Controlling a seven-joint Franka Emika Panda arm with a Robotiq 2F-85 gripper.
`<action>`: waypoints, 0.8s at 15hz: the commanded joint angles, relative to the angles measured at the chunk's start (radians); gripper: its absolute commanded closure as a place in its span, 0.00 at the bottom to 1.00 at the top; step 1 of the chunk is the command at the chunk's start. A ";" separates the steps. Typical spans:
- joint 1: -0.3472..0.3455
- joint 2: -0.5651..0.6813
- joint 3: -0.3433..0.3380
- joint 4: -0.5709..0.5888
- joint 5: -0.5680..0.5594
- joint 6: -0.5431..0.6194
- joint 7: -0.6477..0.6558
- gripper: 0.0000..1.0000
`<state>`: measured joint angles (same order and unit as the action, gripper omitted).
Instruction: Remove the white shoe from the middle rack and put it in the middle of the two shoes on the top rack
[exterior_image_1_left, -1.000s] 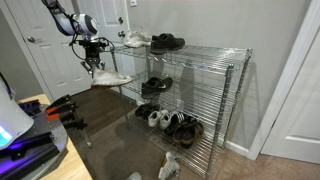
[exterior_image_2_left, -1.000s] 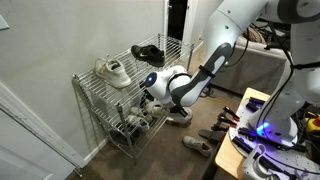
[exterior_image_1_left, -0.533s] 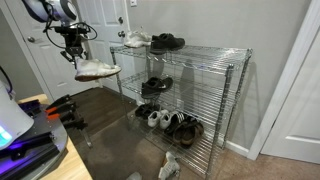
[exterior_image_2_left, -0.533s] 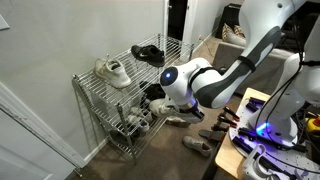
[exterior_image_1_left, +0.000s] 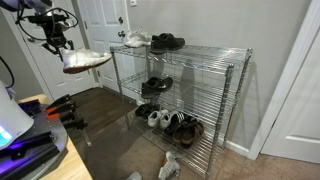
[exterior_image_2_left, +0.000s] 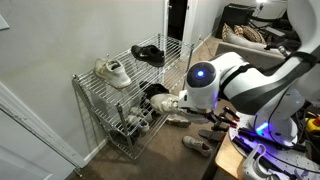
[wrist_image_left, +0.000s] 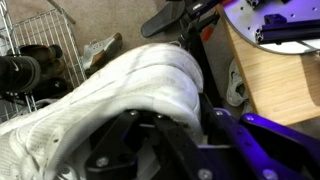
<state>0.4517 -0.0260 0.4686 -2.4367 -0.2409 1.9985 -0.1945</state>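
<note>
The jaws are pinching the white shoe (exterior_image_1_left: 86, 60) by its upper. It hangs just under them in open air, clear of the shelving, with its long axis roughly level and pointing toward the top rack (exterior_image_1_left: 205, 49). The gap between the white sneaker (exterior_image_1_left: 135, 40) and the black shoe (exterior_image_1_left: 168, 42) lies sideways from the jaws, beyond the held shoe's free end.

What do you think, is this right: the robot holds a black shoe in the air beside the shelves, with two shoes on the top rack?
The colour is wrong: white, not black, as an exterior view shows. The gripper holds the white shoe in the air beside the shelves, two shoes on the top rack.
</note>
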 joint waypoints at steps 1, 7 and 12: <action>0.036 -0.136 0.024 -0.079 0.007 0.062 0.089 0.95; 0.008 -0.226 -0.001 -0.070 -0.066 0.179 0.179 0.95; -0.114 -0.192 -0.072 -0.003 -0.209 0.315 0.242 0.95</action>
<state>0.4131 -0.2268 0.4305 -2.4760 -0.3537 2.2379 -0.0068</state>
